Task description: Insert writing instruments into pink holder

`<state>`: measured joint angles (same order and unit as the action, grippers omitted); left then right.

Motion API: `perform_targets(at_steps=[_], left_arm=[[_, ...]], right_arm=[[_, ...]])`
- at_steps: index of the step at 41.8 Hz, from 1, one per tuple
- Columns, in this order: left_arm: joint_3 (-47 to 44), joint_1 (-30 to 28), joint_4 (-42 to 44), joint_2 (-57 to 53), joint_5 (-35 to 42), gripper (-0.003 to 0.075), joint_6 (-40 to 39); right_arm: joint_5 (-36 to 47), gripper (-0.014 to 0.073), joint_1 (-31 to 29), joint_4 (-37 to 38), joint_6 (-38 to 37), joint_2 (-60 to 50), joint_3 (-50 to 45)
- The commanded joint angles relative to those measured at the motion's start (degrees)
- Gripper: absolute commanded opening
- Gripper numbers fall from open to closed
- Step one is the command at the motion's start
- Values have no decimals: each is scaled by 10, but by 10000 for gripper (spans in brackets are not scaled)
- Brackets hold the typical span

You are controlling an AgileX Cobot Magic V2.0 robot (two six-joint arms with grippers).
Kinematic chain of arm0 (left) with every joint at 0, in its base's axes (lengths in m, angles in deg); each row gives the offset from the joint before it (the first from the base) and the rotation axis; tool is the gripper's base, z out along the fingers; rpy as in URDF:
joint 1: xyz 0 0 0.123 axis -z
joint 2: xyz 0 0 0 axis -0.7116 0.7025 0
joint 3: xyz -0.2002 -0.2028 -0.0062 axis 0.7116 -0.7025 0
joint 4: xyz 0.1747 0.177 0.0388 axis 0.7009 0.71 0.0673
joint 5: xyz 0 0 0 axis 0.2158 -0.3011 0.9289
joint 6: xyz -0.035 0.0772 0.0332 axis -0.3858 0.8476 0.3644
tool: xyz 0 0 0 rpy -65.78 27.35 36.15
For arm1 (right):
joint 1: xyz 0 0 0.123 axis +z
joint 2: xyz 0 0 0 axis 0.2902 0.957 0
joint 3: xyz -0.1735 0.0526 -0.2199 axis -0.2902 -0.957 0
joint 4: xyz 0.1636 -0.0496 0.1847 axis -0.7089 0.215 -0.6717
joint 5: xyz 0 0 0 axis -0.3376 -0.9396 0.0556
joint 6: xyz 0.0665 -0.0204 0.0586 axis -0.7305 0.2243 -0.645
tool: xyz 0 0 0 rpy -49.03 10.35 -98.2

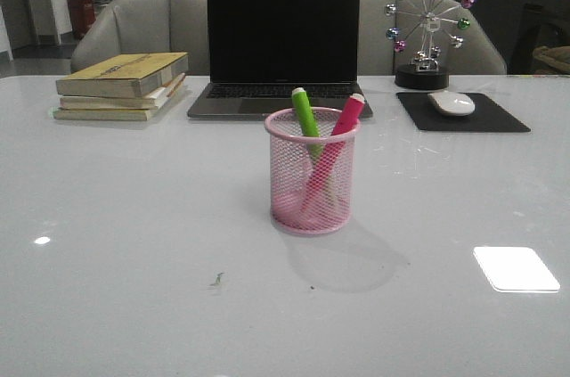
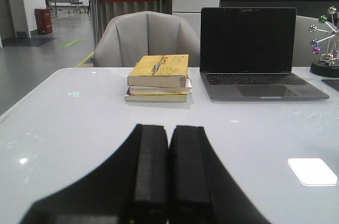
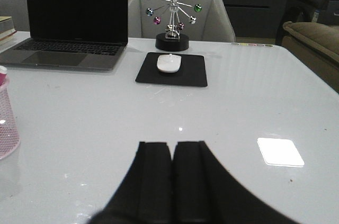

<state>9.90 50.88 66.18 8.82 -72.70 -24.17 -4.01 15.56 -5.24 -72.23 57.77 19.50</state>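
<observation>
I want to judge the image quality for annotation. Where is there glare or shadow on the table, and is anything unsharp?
Front view: a bright white glare patch on the table; the pink holder casts a soft shadow toward the camera. Left wrist view: a similar patch, and the left gripper is dark and featureless. Right wrist view: glare patch; the right gripper is equally dark.

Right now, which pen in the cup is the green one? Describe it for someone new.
In front of the open laptop stands a pink mesh holder at mid-table. Two pens lean inside; the lime green pen is the left one, its pale tip up, beside the magenta pen.
</observation>
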Motion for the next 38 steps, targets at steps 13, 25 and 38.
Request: perform_targets(at_steps=[13, 25, 38], left_arm=[[-3, 4, -6, -11, 52, 91, -5], [-3, 4, -6, -11, 52, 91, -5], [-3, 4, -6, -11, 52, 91, -5]], right_arm=[[83, 72, -3, 0, 0, -12, 2], [84, 72, -3, 0, 0, -12, 2], [84, 72, -3, 0, 0, -12, 2]])
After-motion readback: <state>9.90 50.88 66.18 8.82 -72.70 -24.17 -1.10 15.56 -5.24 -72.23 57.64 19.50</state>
